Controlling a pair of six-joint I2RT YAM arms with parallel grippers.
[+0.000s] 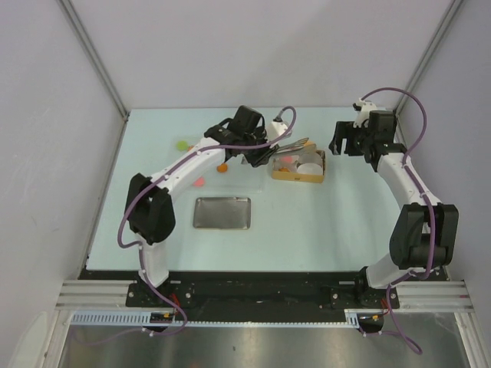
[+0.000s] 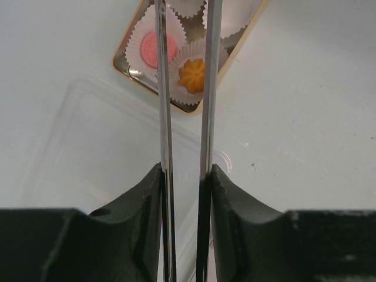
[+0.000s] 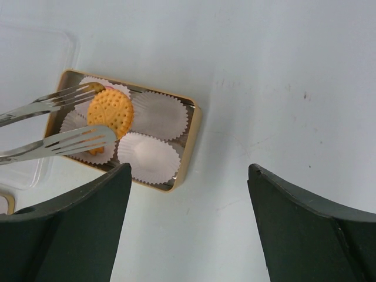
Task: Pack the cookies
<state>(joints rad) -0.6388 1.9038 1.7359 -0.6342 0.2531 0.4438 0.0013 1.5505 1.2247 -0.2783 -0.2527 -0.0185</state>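
An orange cookie [image 3: 110, 113] sits between the forked tips of the tongs [image 2: 164, 117], over a paper cup at the right end of the gold box [image 3: 194, 126]. Whether the tips pinch it or it already rests in the cup cannot be told. Just beside it, a pink cookie [image 2: 157, 48] lies flat in its own cup. The other white paper cups [image 3: 158, 116] on the right side of the box hold nothing that can be seen.

The left gripper [image 2: 187, 176] is pressed onto the two metal arms of the tongs, squeezing them from the outside, with the arms reaching out over the box. A clear lid [image 2: 88, 135] lies on the table [image 1: 322, 222], touching the left edge of the box.

Further left on the table there are at least four more cookies, among them a loose orange cookie [image 1: 222, 167] near the left arm, a loose pink cookie [image 1: 199, 182] nearer the robot, and a loose green cookie [image 1: 182, 144] farthest to the left. A shallow metal tray [image 1: 222, 212] sits nearer the robot than these.

The right gripper [image 3: 189, 170] hangs to the right of the box with its fingers spread wide and nothing between them.
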